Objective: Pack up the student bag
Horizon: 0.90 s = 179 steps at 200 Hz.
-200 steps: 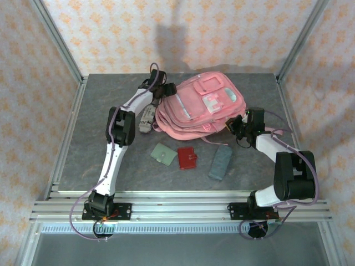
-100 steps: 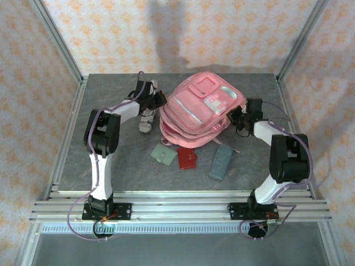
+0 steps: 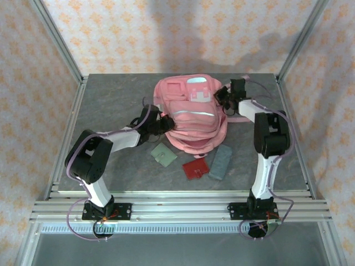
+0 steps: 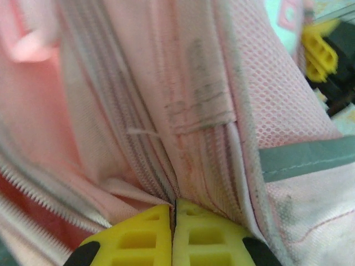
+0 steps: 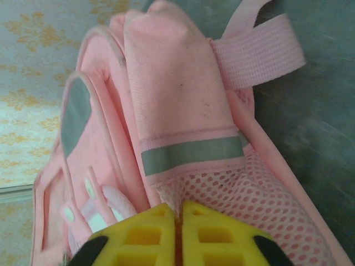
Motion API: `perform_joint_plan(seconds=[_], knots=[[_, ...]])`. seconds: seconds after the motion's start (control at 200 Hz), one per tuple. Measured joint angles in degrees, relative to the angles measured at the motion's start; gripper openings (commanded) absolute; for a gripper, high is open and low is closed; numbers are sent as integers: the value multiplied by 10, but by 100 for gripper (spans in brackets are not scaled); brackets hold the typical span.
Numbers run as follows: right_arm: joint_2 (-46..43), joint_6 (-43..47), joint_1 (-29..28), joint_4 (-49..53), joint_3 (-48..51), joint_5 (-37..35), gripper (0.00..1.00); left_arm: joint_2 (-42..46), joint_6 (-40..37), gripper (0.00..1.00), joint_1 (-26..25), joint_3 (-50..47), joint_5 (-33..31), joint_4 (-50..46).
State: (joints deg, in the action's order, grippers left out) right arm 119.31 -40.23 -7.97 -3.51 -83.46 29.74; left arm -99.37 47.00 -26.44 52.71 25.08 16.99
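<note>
Red shows nearest on the grey table (image 3: 105, 105): 1 red wallet (image 3: 196, 168) lies closest to the arm bases. A grey pouch (image 3: 221, 162) lies just to its right, and a green wallet (image 3: 163, 154) a little farther back on its left. Behind these 3 sits the student bag (image 3: 191, 113), pink, mid-table toward the back wall, its front pockets facing up. The left gripper (image 3: 162, 123) is at the bag's left side, its yellow fingers (image 4: 138, 238) pressed together on a fold of pink fabric beside the zip. Farther back, the right gripper (image 3: 221, 97) meets the bag's right side, pinching the edge of the mesh pocket below a grey strip.
</note>
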Motion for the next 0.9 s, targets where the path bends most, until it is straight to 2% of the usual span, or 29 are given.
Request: perform_joint_plan(seconds=[0.14, 0.28, 0.405, 0.435, 0.521, 0.581, 0.681, 0.746, 0.856, 0.896], knots=[[56, 21, -21, 44, -111, -5, 37, -16, 28, 0, -38, 8, -21, 42], [94, 58, -43, 138, -224, -30, 44, -80, 57, 0, -68, 63, -34, 79], [93, 94, -73, 231, -280, -60, 50, -146, 70, 0, -98, 141, -57, 93], [90, 101, -80, 246, -284, -69, 50, -159, 71, 6, -104, 159, -61, 93], [76, 122, -92, 290, -283, -96, 51, -188, 77, 34, -116, 198, -58, 94], [56, 133, -91, 308, -266, -114, 51, -193, 80, 48, -123, 205, -44, 95], [-11, 146, -84, 322, -196, -137, 51, -187, 82, 59, -133, 203, -35, 99], [-64, 150, -81, 322, -146, -147, 51, -167, 80, 62, -131, 186, -31, 100], [-158, 150, -78, 308, -63, -152, 51, -99, 78, 67, -107, 134, -30, 96], [-191, 150, -78, 301, -33, -151, 51, -76, 74, 73, -91, 122, -30, 93]])
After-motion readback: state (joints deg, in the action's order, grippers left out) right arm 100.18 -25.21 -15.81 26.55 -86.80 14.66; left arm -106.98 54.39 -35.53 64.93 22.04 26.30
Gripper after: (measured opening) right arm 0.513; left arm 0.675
